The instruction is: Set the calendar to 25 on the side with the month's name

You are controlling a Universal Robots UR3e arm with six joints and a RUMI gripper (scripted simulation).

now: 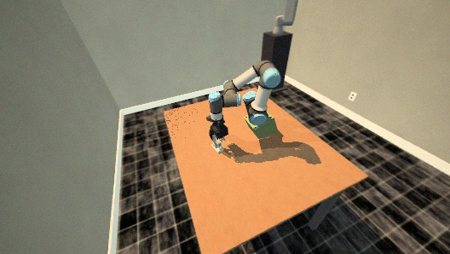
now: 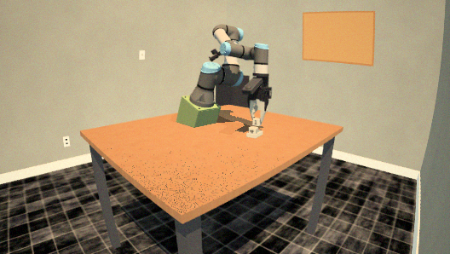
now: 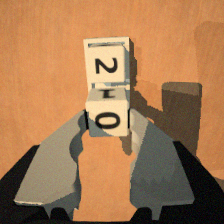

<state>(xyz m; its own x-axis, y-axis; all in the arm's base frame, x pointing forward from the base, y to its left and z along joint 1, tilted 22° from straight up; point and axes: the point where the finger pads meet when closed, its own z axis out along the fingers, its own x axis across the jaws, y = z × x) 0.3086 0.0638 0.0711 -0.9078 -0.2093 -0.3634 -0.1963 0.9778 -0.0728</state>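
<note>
The white tray [image 3: 107, 40] [image 2: 254, 135] lies on the table. A white cube with a black 2 [image 3: 106, 65] sits in its far part in the wrist view, the digit lying sideways to that view. My gripper [image 3: 108, 110] [image 2: 256, 121] is shut on a second white cube [image 3: 100, 122], one jaw at each side. This cube shows a sideways 0 on one face and part of another dark mark on the foreshortened face beyond it. It is held above the table at the tray's near end, and hides that end in the wrist view. The month's name cannot be read.
The arm stands on a green base block [image 1: 265, 129] [image 2: 197, 117] on the orange table [image 1: 256, 200] [image 2: 170, 149]. The arm's shadow falls beside the tray. A dark pedestal [image 1: 276, 55] stands behind the table.
</note>
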